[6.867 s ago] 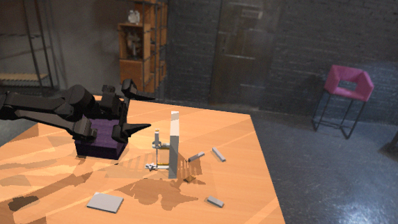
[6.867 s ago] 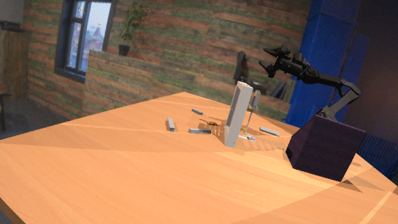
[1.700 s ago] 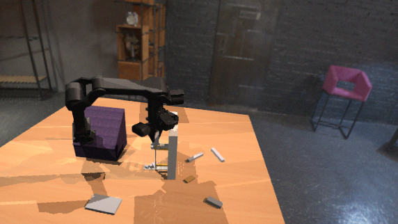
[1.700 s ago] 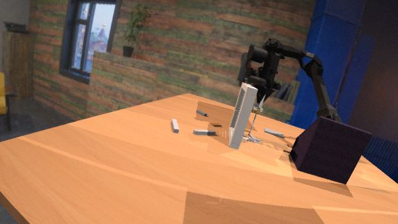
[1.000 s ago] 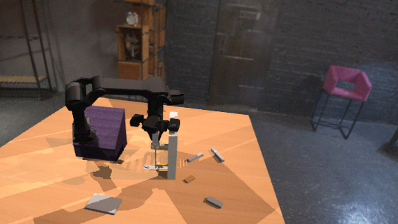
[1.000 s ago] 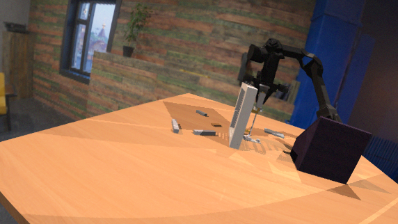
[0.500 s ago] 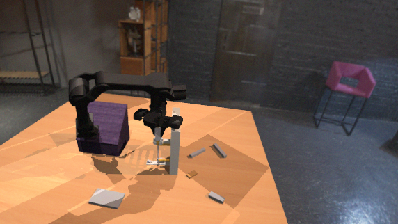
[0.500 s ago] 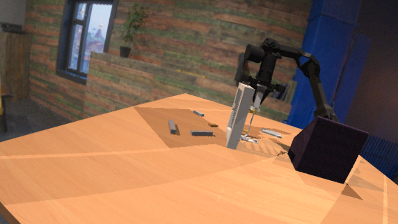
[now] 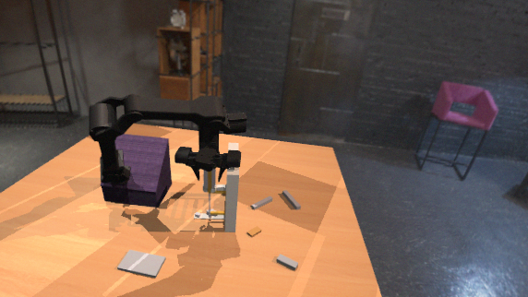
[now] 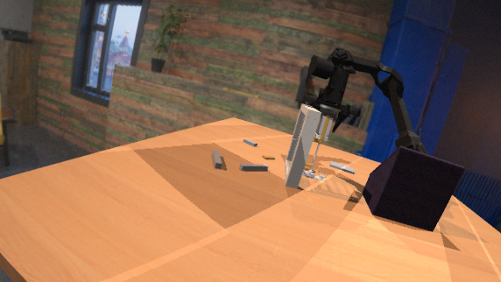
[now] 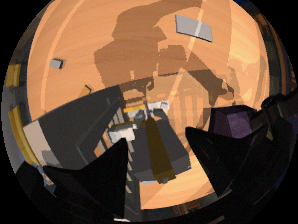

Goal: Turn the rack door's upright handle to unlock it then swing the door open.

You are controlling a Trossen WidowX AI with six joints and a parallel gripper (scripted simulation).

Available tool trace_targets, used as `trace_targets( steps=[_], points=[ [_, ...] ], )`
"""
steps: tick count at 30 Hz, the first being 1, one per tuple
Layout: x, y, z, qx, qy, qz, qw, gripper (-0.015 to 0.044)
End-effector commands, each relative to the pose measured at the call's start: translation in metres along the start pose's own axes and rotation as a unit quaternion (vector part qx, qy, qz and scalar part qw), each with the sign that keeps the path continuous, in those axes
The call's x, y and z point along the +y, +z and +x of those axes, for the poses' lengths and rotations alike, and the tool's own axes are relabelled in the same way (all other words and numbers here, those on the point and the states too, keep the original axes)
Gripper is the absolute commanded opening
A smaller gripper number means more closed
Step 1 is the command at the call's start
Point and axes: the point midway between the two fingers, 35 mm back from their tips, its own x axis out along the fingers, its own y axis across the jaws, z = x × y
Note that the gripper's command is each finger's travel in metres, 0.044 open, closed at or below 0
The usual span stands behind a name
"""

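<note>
— Where is the door's upright handle (image 11: 160, 152)?
— Beside the pale rack frame (image 9: 231, 198) (image 10: 303, 146) (image 11: 65, 125), on the side toward the purple slant-topped block (image 9: 138, 168) (image 10: 413, 188) (image 11: 237, 122). The frame stands upright on the table (image 9: 314, 184) (image 10: 175, 210) (image 11: 80, 30).
— And the tool (image 9: 210, 177) (image 10: 324, 127) (image 11: 156, 136)?
— Spread, with nothing pinched. It points down just above the handle — in the wrist view, the handle shows between the two dark fingertips.
— Touching it?
— I can't tell.
— What else lies near the frame?
— On the side away from the block, two grey bars (image 9: 262, 203) (image 10: 254, 167) and (image 9: 291, 199) (image 10: 216, 159), a small orange piece (image 9: 254, 231) (image 10: 268, 157) and a short grey block (image 9: 287, 262) (image 10: 250, 143) (image 11: 56, 63). A flat grey plate (image 9: 141, 264) (image 10: 342, 167) (image 11: 194, 28) lies on the table too.
</note>
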Motion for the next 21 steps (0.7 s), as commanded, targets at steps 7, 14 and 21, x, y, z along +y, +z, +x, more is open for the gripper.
trace_targets(
  steps=[7,14,21],
  points=[
    [0.0017,-0.0015,0.0015,-0.001,0.0,-0.238,0.971,0.029],
    [0.0017,-0.0015,0.0015,-0.001,0.0,-0.402,0.916,0.029],
    [0.0017,-0.0015,0.0014,-0.001,0.0,-0.554,0.833,0.029]
  ],
)
